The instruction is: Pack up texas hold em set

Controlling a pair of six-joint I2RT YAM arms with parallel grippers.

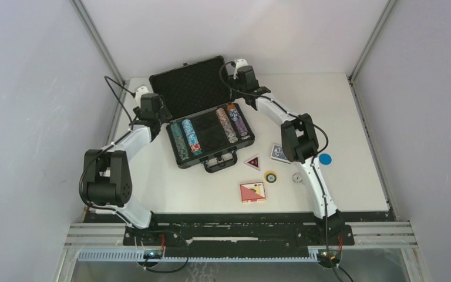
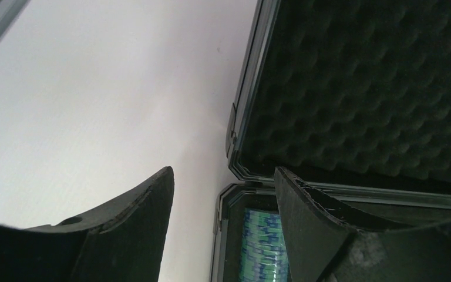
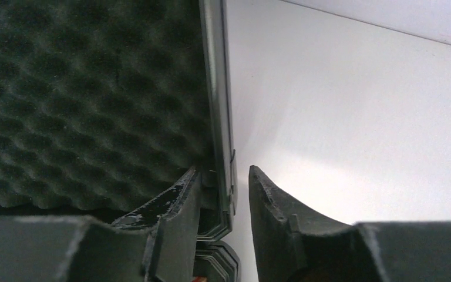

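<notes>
Chips (image 1: 187, 141) in case (image 1: 218, 160), but decks (image 1: 252, 192) + btns (image 1: 270, 176) out on table (image 1: 352, 117), lid (image 1: 191, 88) open; left jaws wide, right jaws narrow round lid rim w/ a gap.

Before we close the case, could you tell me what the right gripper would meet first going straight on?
Likely the lid rim, which lies between the fingers of the right gripper; depth is unclear.

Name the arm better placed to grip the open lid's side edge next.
Right, probably. The right gripper straddles the right rim of the lid with little gap; the left gripper spans its left corner, jaws much wider.
</notes>
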